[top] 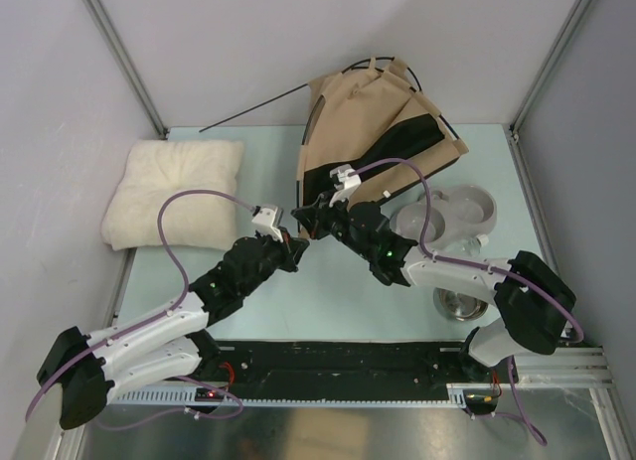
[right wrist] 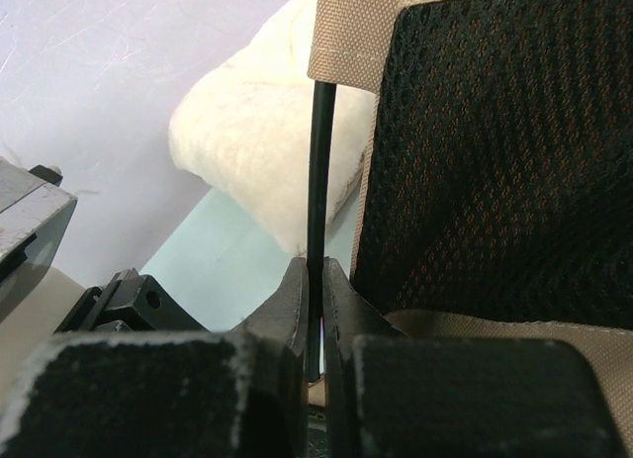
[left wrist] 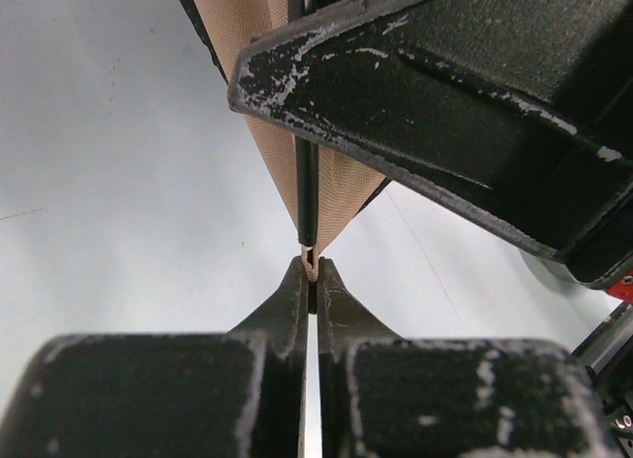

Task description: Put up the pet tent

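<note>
Cushion: cream and fluffy; lies at the far left of the counter; well apart from the tent.
Second pole: thin and dark; juts out to the left from the tent's far side, past the counter's far edge.
Left claw: closed tight; a scrap of tan cloth from the tent's near-left corner is pinched between its tips, with the pole's end right at them; it meets the right claw at that corner.
Right claw: closed tight on the pole; grips it just beside the black mesh panel; its housing hangs over the left claw.
Tent: tan with black panels; slumped and unshaped at the far middle of the counter; its top leans toward the back wall; its near-left corner is at the two claws.
Twin dish: pale grey; just right of the tent.
Steel bowl: nearer; partly hidden under the right arm.
</note>
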Available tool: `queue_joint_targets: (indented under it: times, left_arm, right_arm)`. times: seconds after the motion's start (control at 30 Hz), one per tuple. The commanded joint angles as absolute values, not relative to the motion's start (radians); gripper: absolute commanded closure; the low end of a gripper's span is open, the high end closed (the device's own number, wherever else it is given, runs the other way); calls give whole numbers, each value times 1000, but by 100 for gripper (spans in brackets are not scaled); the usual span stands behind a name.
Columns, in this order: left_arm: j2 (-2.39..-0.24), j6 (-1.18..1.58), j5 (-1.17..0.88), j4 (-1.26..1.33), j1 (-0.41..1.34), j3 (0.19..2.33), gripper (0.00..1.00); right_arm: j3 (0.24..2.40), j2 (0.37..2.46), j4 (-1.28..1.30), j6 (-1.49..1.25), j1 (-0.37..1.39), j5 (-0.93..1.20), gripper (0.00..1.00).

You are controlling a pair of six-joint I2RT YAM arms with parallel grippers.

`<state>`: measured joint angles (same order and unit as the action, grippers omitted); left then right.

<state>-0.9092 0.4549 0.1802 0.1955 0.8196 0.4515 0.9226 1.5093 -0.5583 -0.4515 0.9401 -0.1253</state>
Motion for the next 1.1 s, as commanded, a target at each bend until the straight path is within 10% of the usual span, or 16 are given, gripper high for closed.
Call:
queue_joint_targets:
  times: [0.0,1.07]
  left_arm:
    - [-921,454,113,-8,834,414,100]
    - [-916,415,99,-112,799,545,100]
  right_arm:
    - [1003,1494,-752,-408,866,-316,100]
    - [924,1501,-724,-335,899,-331,100]
